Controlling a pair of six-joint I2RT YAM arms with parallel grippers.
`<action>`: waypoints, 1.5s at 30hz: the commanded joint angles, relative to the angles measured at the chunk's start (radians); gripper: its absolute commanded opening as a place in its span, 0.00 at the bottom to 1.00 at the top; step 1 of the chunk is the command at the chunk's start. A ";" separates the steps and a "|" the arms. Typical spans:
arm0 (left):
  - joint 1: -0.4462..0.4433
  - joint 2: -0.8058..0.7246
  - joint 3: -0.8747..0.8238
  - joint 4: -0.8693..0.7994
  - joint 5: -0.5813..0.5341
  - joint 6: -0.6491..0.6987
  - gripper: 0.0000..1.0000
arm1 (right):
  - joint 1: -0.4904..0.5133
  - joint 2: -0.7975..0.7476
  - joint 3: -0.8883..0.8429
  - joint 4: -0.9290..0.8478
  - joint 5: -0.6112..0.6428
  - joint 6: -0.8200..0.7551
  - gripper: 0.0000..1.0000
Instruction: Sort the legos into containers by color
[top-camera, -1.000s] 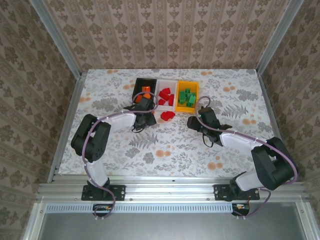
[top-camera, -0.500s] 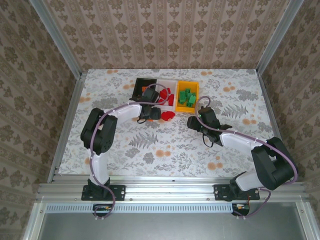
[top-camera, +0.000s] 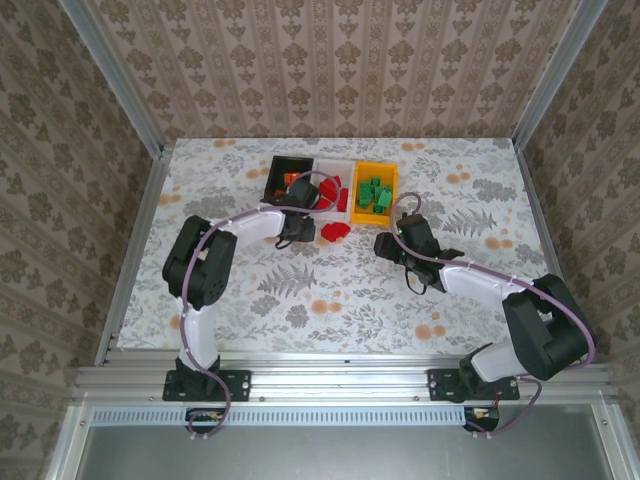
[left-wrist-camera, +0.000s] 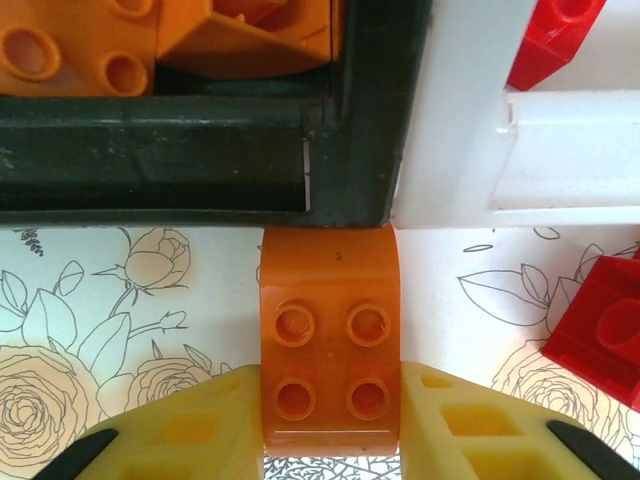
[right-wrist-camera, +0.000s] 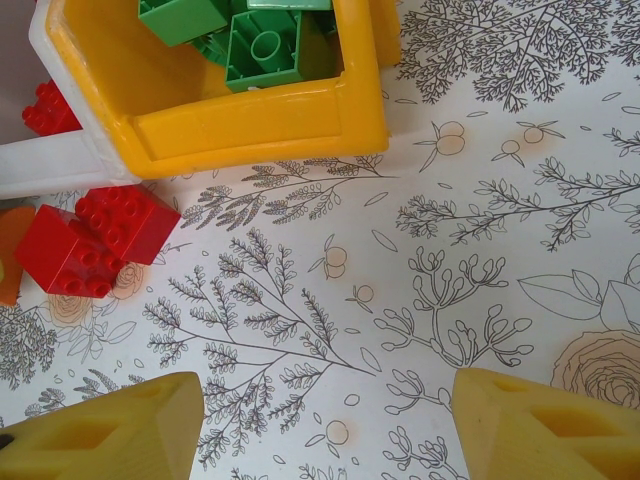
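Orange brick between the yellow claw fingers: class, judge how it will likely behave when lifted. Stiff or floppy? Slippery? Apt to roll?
Probably stiff: the orange brick looks like hard moulded plastic with crisp studs. Possibly slippery: its glossy sides touch the left claw over small patches. Unlikely to roll, as its broad faces look flat.

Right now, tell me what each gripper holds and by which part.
The left gripper clamps the orange brick by its two opposite sides, at its studded end. The right gripper stands open, holding nothing.
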 joint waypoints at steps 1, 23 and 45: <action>-0.020 -0.023 -0.051 0.001 -0.031 0.011 0.33 | 0.007 -0.018 -0.009 0.005 -0.007 0.009 0.68; -0.036 -0.169 -0.054 -0.036 -0.080 0.030 0.30 | 0.008 -0.018 -0.012 0.009 -0.013 0.009 0.68; 0.177 0.218 0.609 -0.167 -0.009 0.141 0.40 | 0.008 -0.016 -0.006 0.001 -0.016 -0.002 0.68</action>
